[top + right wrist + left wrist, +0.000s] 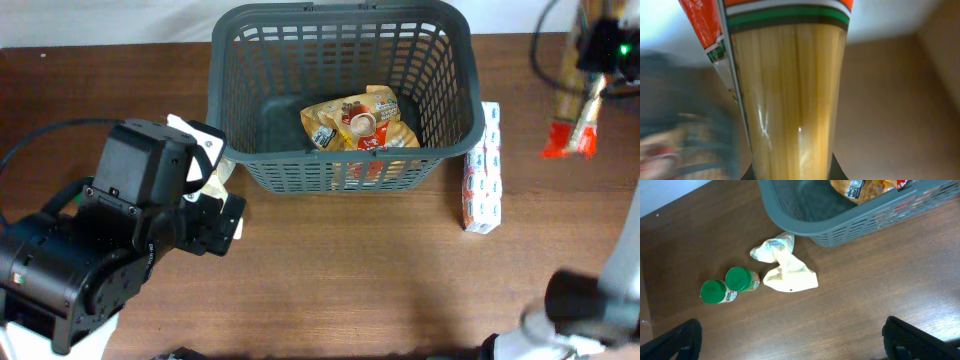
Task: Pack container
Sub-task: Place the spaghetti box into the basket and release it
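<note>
Your right end effector (pixel 792 175) is pinching a spaghetti pack (pixel 790 100). Dark fingertips sit on either side of its lower end, and the pack fills the wrist view. From overhead, the pack (pixel 577 100) hangs well to the right of the basket (pixel 345 157), outside its right rim. Your left end effector (pixel 790 342) is spread wide and holds nothing, with a fingertip at each bottom corner of its wrist view. It hovers off the basket's front-left corner.

The basket stands upright on the desk (pixel 350 270) with its mouth open, and a snack bag (pixel 360 122) lies on its floor toward the right.

Treat the basket as stiff and light. It is moulded plastic with lattice walls, so it will likely slide on the wood if you bump it. If you must steady or shift it, take the thick rim at a corner rather than the thin slats.

The spaghetti is likely brittle inside slick film, so hold it firmly near the middle and lay it flat rather than dropping it on end.

A box (pixel 482 170) lies just beside the basket's right wall. Off the basket's front-left corner lie a crumpled cream bag (pixel 785 267) and, further out, two green-lidded jars (pixel 730 284). The bag is soft, so pinch a fold. The jars are hard and round, so grip them across the body.
</note>
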{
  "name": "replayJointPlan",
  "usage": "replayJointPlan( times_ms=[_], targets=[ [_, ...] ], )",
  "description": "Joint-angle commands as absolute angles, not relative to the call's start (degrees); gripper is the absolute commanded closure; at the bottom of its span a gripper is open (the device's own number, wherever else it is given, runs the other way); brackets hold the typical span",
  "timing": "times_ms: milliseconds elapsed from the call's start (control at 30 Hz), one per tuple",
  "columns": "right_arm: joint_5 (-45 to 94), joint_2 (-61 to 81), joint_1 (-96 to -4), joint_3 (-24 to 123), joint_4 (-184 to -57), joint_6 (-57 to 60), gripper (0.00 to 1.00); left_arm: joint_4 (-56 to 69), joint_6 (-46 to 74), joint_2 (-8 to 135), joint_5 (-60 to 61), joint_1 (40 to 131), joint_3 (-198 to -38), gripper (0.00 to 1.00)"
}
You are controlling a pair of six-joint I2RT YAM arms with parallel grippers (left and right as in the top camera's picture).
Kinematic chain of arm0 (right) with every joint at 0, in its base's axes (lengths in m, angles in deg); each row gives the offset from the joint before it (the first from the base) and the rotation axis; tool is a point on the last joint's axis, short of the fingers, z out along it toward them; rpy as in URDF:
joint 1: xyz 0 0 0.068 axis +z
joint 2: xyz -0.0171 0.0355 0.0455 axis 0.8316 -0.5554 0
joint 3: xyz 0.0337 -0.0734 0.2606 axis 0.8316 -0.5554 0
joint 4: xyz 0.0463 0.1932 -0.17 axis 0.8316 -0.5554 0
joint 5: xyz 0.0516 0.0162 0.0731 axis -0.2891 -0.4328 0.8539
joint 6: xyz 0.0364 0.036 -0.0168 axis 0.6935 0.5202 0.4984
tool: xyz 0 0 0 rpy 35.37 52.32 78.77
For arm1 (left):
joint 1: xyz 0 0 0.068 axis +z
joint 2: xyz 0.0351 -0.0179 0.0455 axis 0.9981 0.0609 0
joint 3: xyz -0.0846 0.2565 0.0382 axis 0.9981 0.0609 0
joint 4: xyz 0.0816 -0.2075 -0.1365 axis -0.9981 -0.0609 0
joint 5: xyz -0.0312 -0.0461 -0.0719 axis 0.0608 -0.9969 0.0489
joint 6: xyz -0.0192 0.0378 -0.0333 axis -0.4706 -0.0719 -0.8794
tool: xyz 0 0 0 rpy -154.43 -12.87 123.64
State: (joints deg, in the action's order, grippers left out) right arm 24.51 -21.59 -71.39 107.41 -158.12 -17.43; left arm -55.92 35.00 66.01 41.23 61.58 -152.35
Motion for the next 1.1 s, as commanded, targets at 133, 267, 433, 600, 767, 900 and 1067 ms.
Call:
replayJointPlan(
  times_ms=[133,267,433,600,767,900,1067],
  targets=[
    [31.7,-16.3,-51.4,110.2,-159.1,-33.5,0.96,-55.8,34.5,66.0,41.6,62.0,-152.2,0.01],
    [31.7,-20.0,-44.5,110.2,-159.5,-44.5,0.96,-55.8,34.5,66.0,41.6,62.0,-152.2,0.01],
    [33.0,-26.8,-39.2,110.2,-161.1,-63.0,0.96,-55.8,34.5,66.0,41.6,62.0,-152.2,0.01],
    [34.7,-35.2,-35.2,110.2,-162.5,-80.3,0.96,-55.8,34.5,66.0,41.6,62.0,-152.2,0.01],
    [34.5,-41.9,-33.8,110.2,-160.6,-83.0,0.96,-55.8,34.5,66.0,41.6,62.0,-152.2,0.01],
    [34.5,-45.2,-34.1,110.2,-155.9,-83.0,0.96,-55.8,34.5,66.0,41.6,62.0,-152.2,0.01],
    [34.5,-47.1,-34.3,110.2,-149.8,-88.3,0.96,-55.8,34.5,66.0,41.6,62.0,-152.2,0.01]
  ],
)
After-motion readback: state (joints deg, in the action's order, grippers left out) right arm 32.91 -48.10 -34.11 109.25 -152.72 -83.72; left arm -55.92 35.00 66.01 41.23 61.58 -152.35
